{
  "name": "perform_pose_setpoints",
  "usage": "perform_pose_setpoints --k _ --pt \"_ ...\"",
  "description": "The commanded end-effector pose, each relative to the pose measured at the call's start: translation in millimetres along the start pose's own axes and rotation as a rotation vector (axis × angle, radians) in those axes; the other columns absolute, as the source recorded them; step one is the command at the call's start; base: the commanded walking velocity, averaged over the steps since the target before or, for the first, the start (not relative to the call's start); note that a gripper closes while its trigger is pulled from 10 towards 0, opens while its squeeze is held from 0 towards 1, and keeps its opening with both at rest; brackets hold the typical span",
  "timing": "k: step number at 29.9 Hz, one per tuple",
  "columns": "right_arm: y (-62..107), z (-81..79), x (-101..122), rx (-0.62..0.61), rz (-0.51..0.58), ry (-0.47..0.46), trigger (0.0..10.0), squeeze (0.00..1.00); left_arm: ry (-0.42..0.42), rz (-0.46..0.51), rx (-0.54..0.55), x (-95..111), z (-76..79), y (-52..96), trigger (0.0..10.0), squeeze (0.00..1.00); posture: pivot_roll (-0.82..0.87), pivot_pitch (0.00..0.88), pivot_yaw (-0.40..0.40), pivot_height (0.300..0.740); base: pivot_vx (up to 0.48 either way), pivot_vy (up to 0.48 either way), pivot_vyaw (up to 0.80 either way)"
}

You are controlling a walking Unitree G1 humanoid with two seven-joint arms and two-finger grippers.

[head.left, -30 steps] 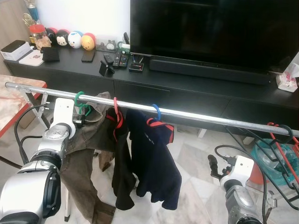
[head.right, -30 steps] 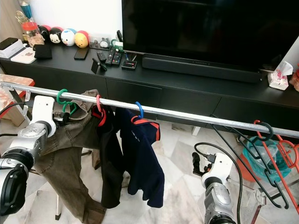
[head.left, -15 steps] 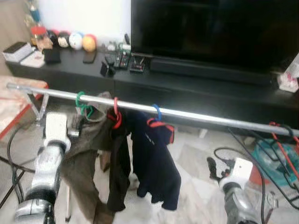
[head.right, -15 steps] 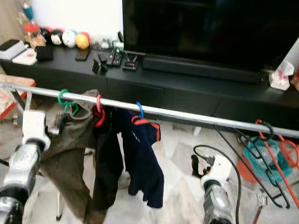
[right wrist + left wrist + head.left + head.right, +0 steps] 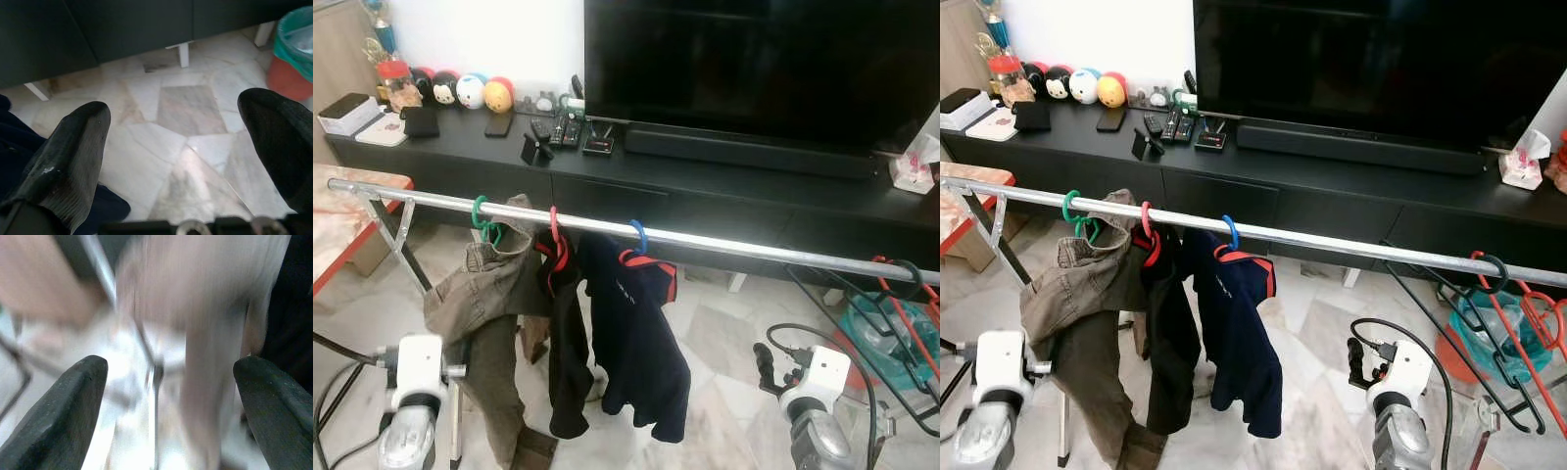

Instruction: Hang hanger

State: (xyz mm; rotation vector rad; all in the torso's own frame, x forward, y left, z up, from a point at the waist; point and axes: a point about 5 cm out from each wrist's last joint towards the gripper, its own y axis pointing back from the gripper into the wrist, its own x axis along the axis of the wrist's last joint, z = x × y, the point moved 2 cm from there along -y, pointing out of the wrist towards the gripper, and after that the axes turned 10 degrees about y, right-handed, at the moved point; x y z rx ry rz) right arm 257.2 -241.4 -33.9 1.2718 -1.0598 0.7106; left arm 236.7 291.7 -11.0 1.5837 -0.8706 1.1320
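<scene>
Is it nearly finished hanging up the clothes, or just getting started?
Done: the green hanger with the brown trousers sits on the rail, beside two dark tops. In hand: nothing; the left claw and right claw are both open and low. Left, perhaps: bare hangers at the rail's right end.

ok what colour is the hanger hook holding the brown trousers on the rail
Green. The hanger hook carrying the brown trousers shows best in the left eye view.
</scene>
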Motion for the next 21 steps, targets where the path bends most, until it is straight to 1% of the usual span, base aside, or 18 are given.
perform_pose_setpoints --k 1,2,4,5,6,7,8,9,10,11,12,15,18,19,21 --pt "4.2 6.9 -8 -0.022 -0.034 0.018 10.0 0.00 -0.008 -0.135 0.015 -24 -7.9 8.4 10.0 0.00 0.10 0.000 -0.069 0.740 0.000 0.000 0.00" --pt "4.9 7.2 -10 -0.024 -0.043 0.019 10.0 0.00 -0.006 -0.161 0.010 -28 -7.6 9.8 10.0 0.00 0.10 0.000 -0.069 0.740 0.000 0.000 0.00" --pt "10.6 10.5 -23 -0.043 -0.108 0.027 10.0 0.00 -0.017 -0.262 -0.003 -45 -5.7 15.4 10.0 0.00 0.09 0.000 -0.068 0.740 0.000 0.000 0.00" --pt "10.6 10.5 -23 -0.043 -0.108 0.027 10.0 0.00 -0.017 -0.262 -0.003 -45 -5.7 15.4 10.0 0.00 0.09 0.000 -0.068 0.740 0.000 0.000 0.00" --pt "13.1 12.0 -29 -0.052 -0.135 0.033 10.0 0.00 -0.019 -0.282 -0.006 -48 -4.5 16.3 10.0 0.00 0.09 0.000 -0.067 0.740 0.000 0.000 0.00" --pt "19.7 16.3 -41 -0.074 -0.194 0.051 10.0 0.00 -0.025 -0.319 -0.018 -53 -1.1 17.2 10.0 0.00 0.09 0.000 -0.068 0.740 0.000 0.000 0.00" --pt "19.7 16.3 -41 -0.074 -0.194 0.051 10.0 0.00 -0.025 -0.319 -0.018 -53 -1.1 17.2 10.0 0.00 0.09 0.000 -0.068 0.740 0.000 0.000 0.00" --pt "26.2 20.1 -52 -0.093 -0.246 0.064 10.0 0.00 -0.016 -0.356 -0.021 -57 1.1 18.2 10.0 0.00 0.10 0.000 -0.069 0.740 0.000 0.000 0.00" --pt "29.1 21.5 -57 -0.101 -0.268 0.069 10.0 0.00 -0.015 -0.367 -0.021 -58 1.7 18.5 10.0 0.00 0.10 0.000 -0.068 0.740 0.000 0.000 0.00" --pt "32.9 23.1 -63 -0.109 -0.295 0.071 10.0 0.00 -0.021 -0.381 -0.025 -60 3.0 18.9 10.0 0.00 0.10 0.000 -0.068 0.740 0.000 0.000 0.00" --pt "41.2 25.5 -74 -0.124 -0.347 0.073 10.0 0.00 -0.035 -0.404 -0.038 -63 5.9 19.6 10.0 0.00 0.09 0.000 -0.064 0.740 0.000 0.000 0.00" --pt "53.7 26.7 -91 -0.138 -0.419 0.070 10.0 0.00 -0.063 -0.452 -0.057 -69 10.4 22.0 10.0 0.00 0.10 0.000 -0.062 0.740 0.000 0.000 0.00" --pt "56.2 24.0 -95 -0.118 -0.435 0.091 10.0 0.00 -0.071 -0.474 -0.060 -72 12.5 23.1 10.0 0.00 0.09 0.000 -0.057 0.740 0.000 0.000 0.00" --pt "55.8 23.4 -94 -0.117 -0.431 0.095 10.0 0.00 -0.053 -0.473 -0.061 -72 14.0 22.9 10.0 0.00 0.09 0.000 -0.057 0.740 0.000 0.000 0.00" --pt "54.2 22.3 -92 -0.111 -0.413 0.101 10.0 0.00 -0.056 -0.473 -0.066 -72 15.4 23.1 10.0 0.00 0.09 0.000 -0.055 0.740 0.000 0.000 0.00"
